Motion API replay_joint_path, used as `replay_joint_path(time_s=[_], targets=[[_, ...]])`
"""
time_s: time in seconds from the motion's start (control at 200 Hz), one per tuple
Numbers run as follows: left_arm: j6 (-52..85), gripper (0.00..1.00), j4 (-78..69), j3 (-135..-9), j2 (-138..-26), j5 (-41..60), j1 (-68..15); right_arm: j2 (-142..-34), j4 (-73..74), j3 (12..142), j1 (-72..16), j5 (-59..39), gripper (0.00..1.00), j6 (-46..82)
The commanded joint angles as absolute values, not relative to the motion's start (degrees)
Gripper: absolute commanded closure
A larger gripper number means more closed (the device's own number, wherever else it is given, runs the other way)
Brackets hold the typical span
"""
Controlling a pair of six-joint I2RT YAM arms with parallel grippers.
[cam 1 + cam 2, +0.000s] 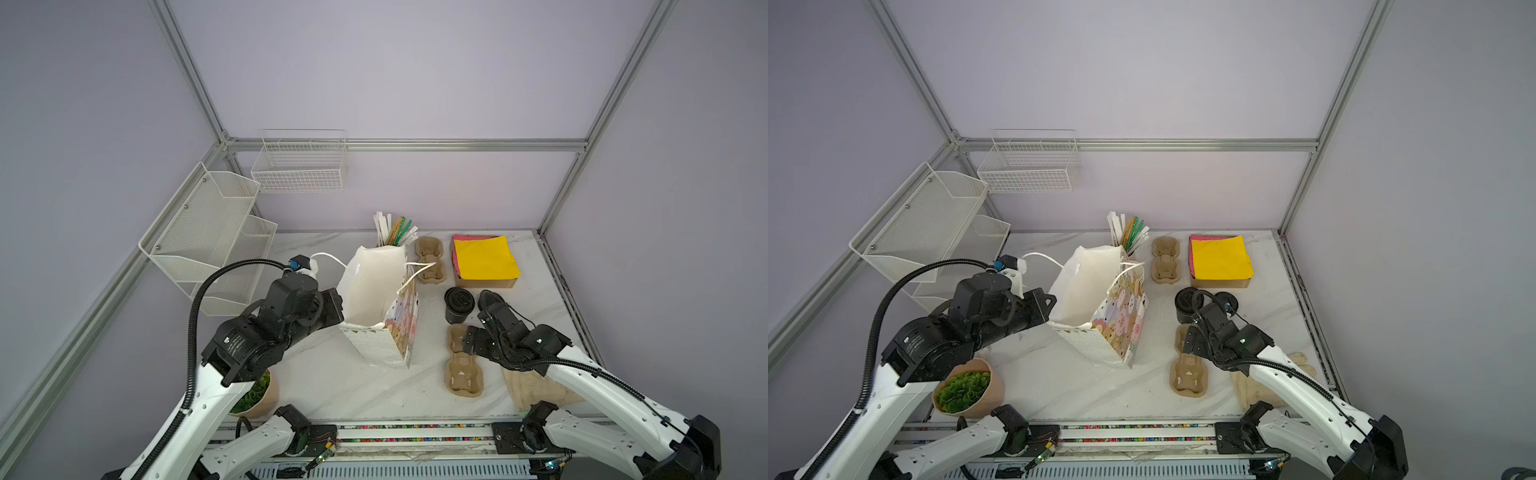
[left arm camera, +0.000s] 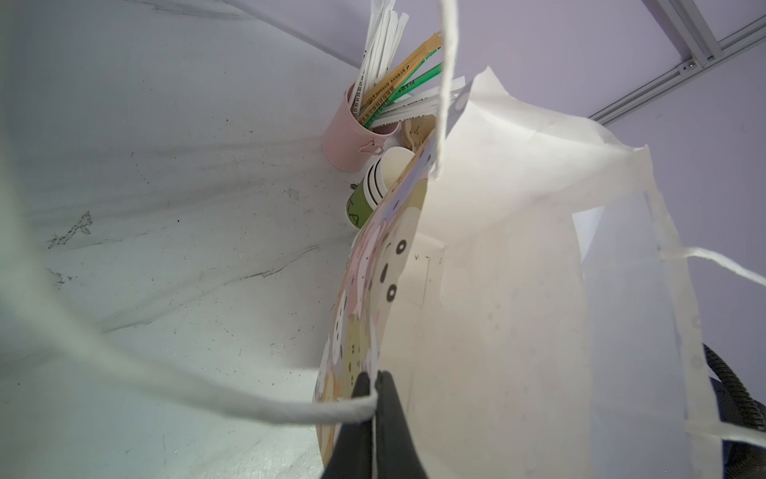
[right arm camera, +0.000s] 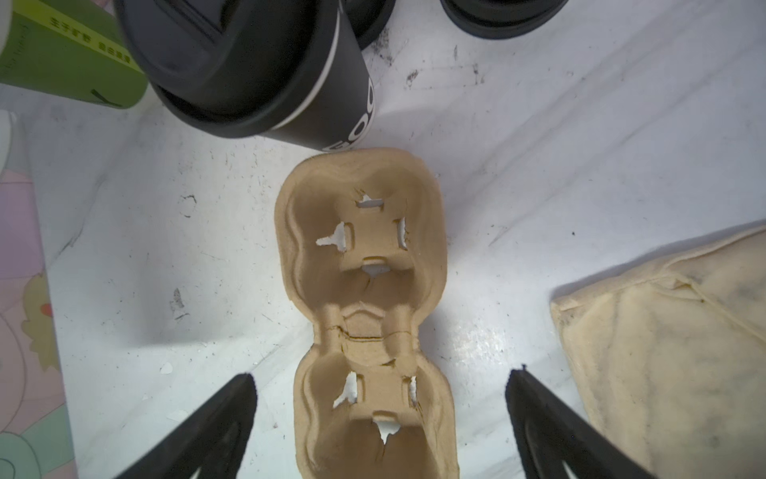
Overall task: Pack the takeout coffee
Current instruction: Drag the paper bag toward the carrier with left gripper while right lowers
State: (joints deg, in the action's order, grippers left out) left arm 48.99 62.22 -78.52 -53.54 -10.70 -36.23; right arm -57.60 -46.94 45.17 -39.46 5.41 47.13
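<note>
A robotics lab test cell is posing as a café counter: an aluminium frame (image 1: 407, 144) is bracing plain lilac wall panels (image 1: 395, 75) around a marble-look worktop (image 1: 332, 382). White robot arms (image 1: 602, 382) are reaching in from a front rail (image 1: 415, 433), while pulp cup carriers (image 1: 464, 374), wrapped straws (image 1: 395, 228), napkins (image 1: 486, 257) and a gift bag (image 1: 370, 286) are sitting out.

We are looking at pale lilac walls (image 1: 395, 75) meeting along silver aluminium frame rails (image 1: 407, 144). A white marble-patterned tabletop (image 1: 332, 382) is lying under soft, even light. A white mesh tiered shelf (image 1: 199, 232) and a white wire basket (image 1: 299, 166) are hanging on the walls.
</note>
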Motion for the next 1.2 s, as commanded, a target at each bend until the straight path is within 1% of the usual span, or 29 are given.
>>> replay_joint_path(time_s=[0.0,0.155,0.31,0.43,0.6,0.775,0.88,0.99,1.19], targets=[[52.31,1.00,60.38,-76.49,-53.08,-16.34,-38.29,-59.44,-46.28,44.56,-41.74,7.16,0.03,50.68],[54.63,1.00,59.62,-75.05,-53.94,-18.99,-41.44,-61.77,-45.56,44.74,-44.40,7.48,0.03,52.42],[56.55,1.00,58.72,-73.45,-54.75,-22.31,-45.12,-64.38,-44.41,44.30,-45.08,5.39,0.03,52.08],[57.02,1.00,58.03,-72.61,-55.27,-24.18,-47.10,-65.52,-46.47,45.06,-45.09,6.57,0.03,52.08],[57.12,1.00,57.07,-71.55,-56.90,-25.17,-49.14,-67.88,-50.26,47.69,-45.09,6.65,0.03,51.33],[57.37,1.00,56.13,-70.85,-57.61,-26.80,-50.98,-68.47,-49.51,47.92,-45.09,1.54,0.03,49.84],[57.35,1.00,55.50,-70.61,-58.03,-27.42,-51.73,-68.85,-50.93,49.16,-45.09,2.79,0.03,48.69],[57.99,1.00,54.64,-69.99,-58.51,-27.63,-52.50,-69.88,-50.62,49.70,-45.04,1.50,0.03,46.94],[59.13,1.00,53.41,-69.26,-59.23,-28.99,-54.30,-71.92,-50.76,50.04,-45.09,2.57,0.03,45.34]])
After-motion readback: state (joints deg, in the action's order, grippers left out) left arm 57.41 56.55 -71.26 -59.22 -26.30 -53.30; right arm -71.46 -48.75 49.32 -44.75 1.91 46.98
